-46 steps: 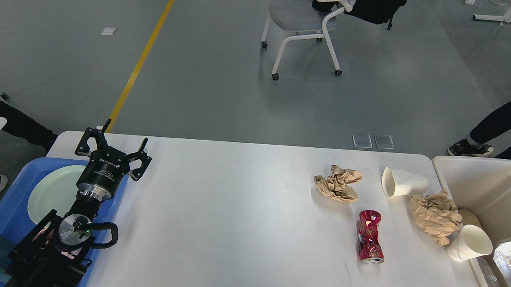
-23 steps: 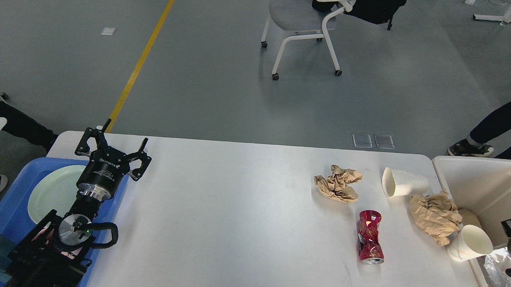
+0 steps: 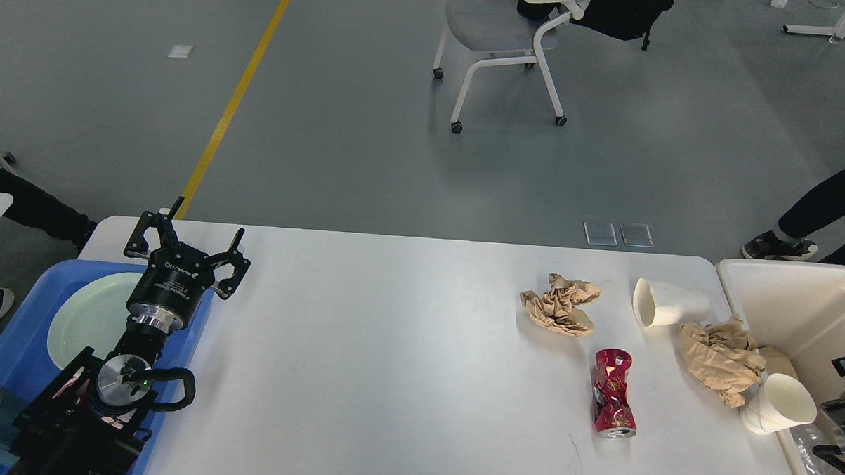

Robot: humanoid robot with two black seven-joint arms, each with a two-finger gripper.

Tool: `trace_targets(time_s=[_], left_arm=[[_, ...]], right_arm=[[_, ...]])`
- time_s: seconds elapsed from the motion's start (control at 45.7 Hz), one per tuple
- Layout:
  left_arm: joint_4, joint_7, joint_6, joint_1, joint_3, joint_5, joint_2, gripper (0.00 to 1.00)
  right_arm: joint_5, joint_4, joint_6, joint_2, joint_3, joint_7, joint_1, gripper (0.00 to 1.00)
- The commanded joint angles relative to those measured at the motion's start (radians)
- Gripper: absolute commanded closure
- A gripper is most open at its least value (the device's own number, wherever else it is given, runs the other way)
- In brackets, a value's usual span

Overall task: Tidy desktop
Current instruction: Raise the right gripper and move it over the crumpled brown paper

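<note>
The right gripper (image 3: 840,414) has come further into view over the bin (image 3: 789,292). A second ago only a small black bit showed at the edge, higher up. Now more of it shows, lower down and closer to the cup (image 3: 777,413) leaning on the bin's wall. It now hides part of the shiny bag (image 3: 805,448) in the bin.

Bright, even overhead light, soft short shadows (under the chair (image 3: 500,36) too), sharp focus, no glare

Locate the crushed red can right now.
Head view: the crushed red can lies on its side on the desktop, right half, just nearer than the left brown paper wad.
</note>
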Motion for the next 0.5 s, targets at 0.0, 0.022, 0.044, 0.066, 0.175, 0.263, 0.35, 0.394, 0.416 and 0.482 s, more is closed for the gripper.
trace_targets(time_s=[0.0, 0.022, 0.044, 0.066, 0.175, 0.263, 0.35, 0.394, 0.416, 0.482], left_arm=[[0.0, 0.0, 0.0, 0.0, 0.0, 0.0, 0.0, 0.04], [0.0, 0.0, 0.0, 0.0, 0.0, 0.0, 0.0, 0.04], [0.0, 0.0, 0.0, 0.0, 0.0, 0.0, 0.0, 0.04], [0.0, 0.0, 0.0, 0.0, 0.0, 0.0, 0.0, 0.04], [0.0, 0.0, 0.0, 0.0, 0.0, 0.0, 0.0, 0.04], [0.0, 0.0, 0.0, 0.0, 0.0, 0.0, 0.0, 0.04], [0.0, 0.0, 0.0, 0.0, 0.0, 0.0, 0.0, 0.04], [0.0, 0.0, 0.0, 0.0, 0.0, 0.0, 0.0, 0.04], [0.0, 0.0, 0.0, 0.0, 0.0, 0.0, 0.0, 0.04], [0.0, 0.0, 0.0, 0.0, 0.0, 0.0, 0.0, 0.04]], right_arm=[[0.0, 0.008, 0.004, -0.006, 0.0, -0.005, 0.013, 0.0], [0.0, 0.008, 0.007, -0.008, 0.0, -0.005, 0.013, 0.0], [0.0, 0.008, 0.011, -0.009, 0.0, -0.005, 0.015, 0.0], [-0.001, 0.008, 0.014, -0.009, -0.001, -0.006, 0.019, 0.0], [-0.009, 0.026, 0.024, -0.049, -0.014, -0.008, 0.074, 0.0], [-0.023, 0.087, 0.03, -0.123, -0.02, -0.009, 0.128, 0.0], [-0.083, 0.187, 0.054, -0.195, -0.058, -0.011, 0.208, 0.0], [-0.132, 0.251, 0.069, -0.229, -0.089, -0.012, 0.263, 0.0], [-0.156, 0.285, 0.079, -0.245, -0.104, -0.012, 0.295, 0.0], [-0.238, 0.429, 0.125, -0.291, -0.181, -0.015, 0.404, 0.0]])
